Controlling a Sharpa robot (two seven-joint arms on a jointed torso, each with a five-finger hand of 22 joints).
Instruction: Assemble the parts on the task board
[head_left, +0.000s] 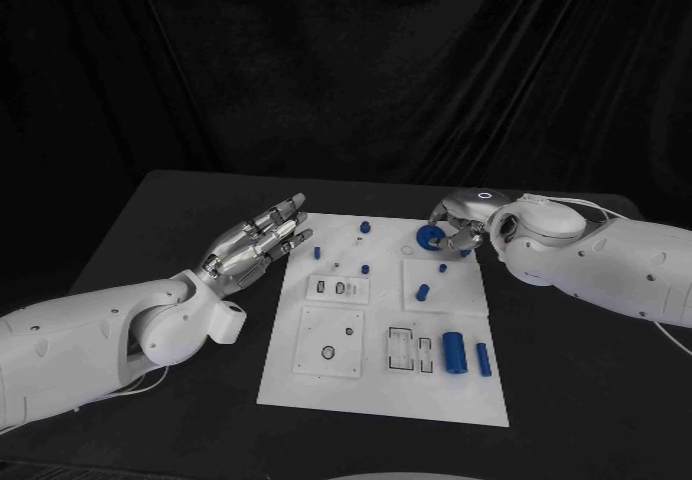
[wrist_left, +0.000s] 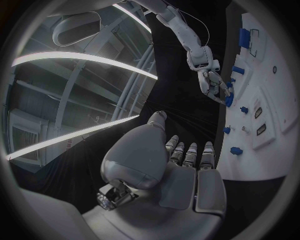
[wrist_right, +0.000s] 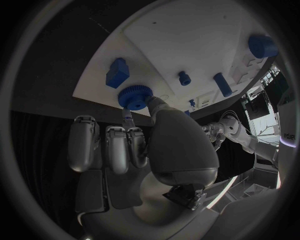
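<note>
Task board (head_left: 387, 400) lies mid-frame in the head view, blue parts scattered on it. Its toothed rim marks the blue gear (wrist_right: 132, 97) in the right wrist view; in the head view it is half hidden. The right hand (head_left: 459, 228) pinches the gear at the board's upper right. Left of the board, the left hand (head_left: 264, 243) hovers, fingers straight, empty.

Left arm reaches in low, its left hand (head_left: 260, 240) flat and empty, fingers (head_left: 289, 215) stretched out straight and slightly apart. Right arm bends in from the right side, right hand (head_left: 459, 232) curled inward, thumb and fingers (wrist_right: 128, 120) pinching a blue gear (wrist_right: 132, 97).
</note>
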